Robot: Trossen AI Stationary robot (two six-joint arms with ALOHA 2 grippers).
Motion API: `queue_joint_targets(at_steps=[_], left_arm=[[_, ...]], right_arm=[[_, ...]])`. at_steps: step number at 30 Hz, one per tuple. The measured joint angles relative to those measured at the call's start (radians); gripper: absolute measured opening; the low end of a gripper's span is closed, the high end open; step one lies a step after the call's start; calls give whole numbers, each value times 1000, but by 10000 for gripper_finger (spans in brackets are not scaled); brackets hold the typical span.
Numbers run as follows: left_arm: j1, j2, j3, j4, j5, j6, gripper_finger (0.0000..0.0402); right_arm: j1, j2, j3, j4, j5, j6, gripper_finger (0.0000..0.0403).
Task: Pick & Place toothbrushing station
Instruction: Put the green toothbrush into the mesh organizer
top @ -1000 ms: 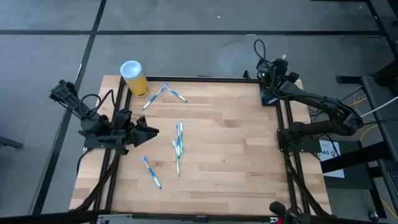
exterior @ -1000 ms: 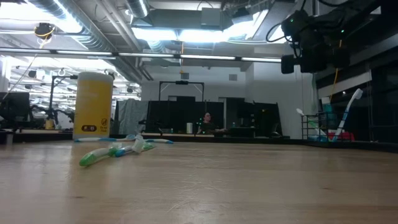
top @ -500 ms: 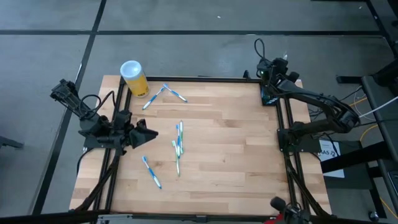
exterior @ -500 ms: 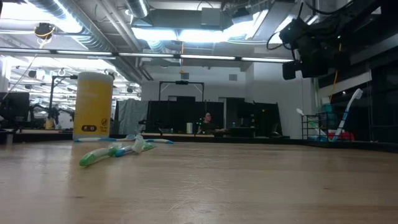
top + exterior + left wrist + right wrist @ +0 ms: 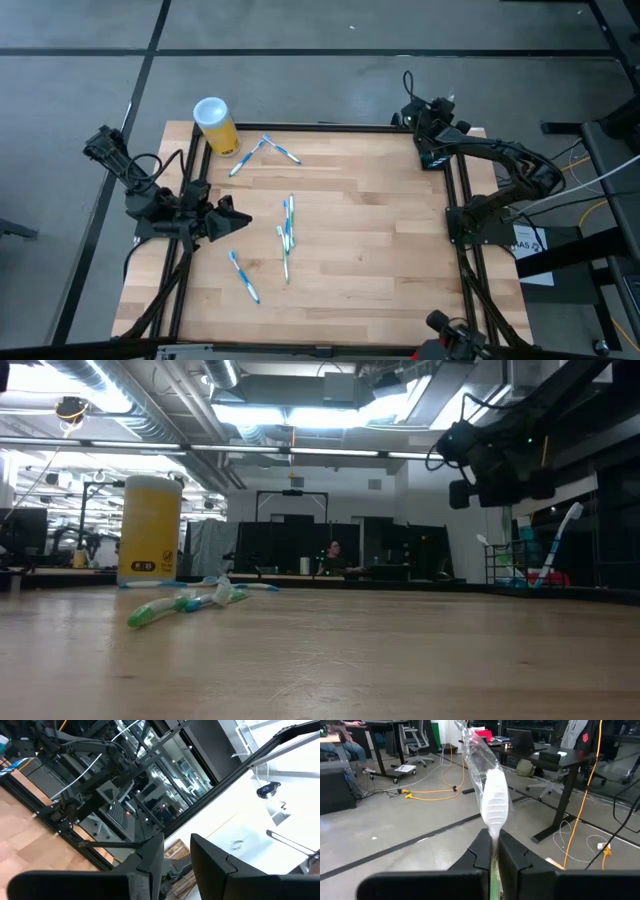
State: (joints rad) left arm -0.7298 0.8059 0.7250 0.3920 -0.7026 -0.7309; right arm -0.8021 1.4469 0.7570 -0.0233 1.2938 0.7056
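Shifted a bit to the left and lower since a second ago: right gripper (image 5: 424,112), up in the air over the far right corner of the table (image 5: 380,250).

Nearest, one loose brush (image 5: 244,276) lying flat on the wood. Just past it, a small bunch of brushes (image 5: 287,232) near the middle. Beside them at the left edge, left gripper (image 5: 243,213), high above the wood, fingers (image 5: 150,855) a little apart, holding nothing.

Farther back, two more brushes (image 5: 264,150) touching at their tips. Yellow cup (image 5: 215,124) standing in the far left corner.

In the far right corner, black station (image 5: 433,158), partly under the right arm, well apart from the cup. Above it, right gripper (image 5: 492,842) pinched tight on a white toothbrush (image 5: 495,805) with clear wrap on its head, sticking straight out between the fingers.
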Motion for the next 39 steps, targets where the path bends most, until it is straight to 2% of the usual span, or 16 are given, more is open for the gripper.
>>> queue_joint_targets(at_steps=[8, 12, 16, 21, 26, 30, 35, 37, 39], left_arm=[[-31, 0, 0, 0, -22, -2, 90], [-31, 0, 0, 0, -21, -6, 90], [-31, 0, 0, 0, -12, -7, 90], [-52, 0, 0, 0, -13, 0, 90], [-63, 0, 0, 0, -21, 15, 90], [-63, 0, 0, 0, -21, 42, 90], [-63, 0, 0, -2, -21, 98, 90], [-60, 0, 0, -7, -27, 123, 90], [-59, -3, 0, -11, -43, 150, 90]], right_arm=[[0, 1, 0, -180, -6, 139, 13], [1, 1, 0, -225, -55, 178, 17], [19, -2, 0, -224, -100, 173, 71], [46, -3, 0, -224, -103, 173, 137], [97, -29, 0, -223, -101, 142, 162], [203, -85, 0, -207, -115, 109, 165], [424, -134, 0, -88, -272, 24, 162], [523, -137, 0, 11, -399, -28, 158], [620, -133, 0, 96, -571, -36, 153]])
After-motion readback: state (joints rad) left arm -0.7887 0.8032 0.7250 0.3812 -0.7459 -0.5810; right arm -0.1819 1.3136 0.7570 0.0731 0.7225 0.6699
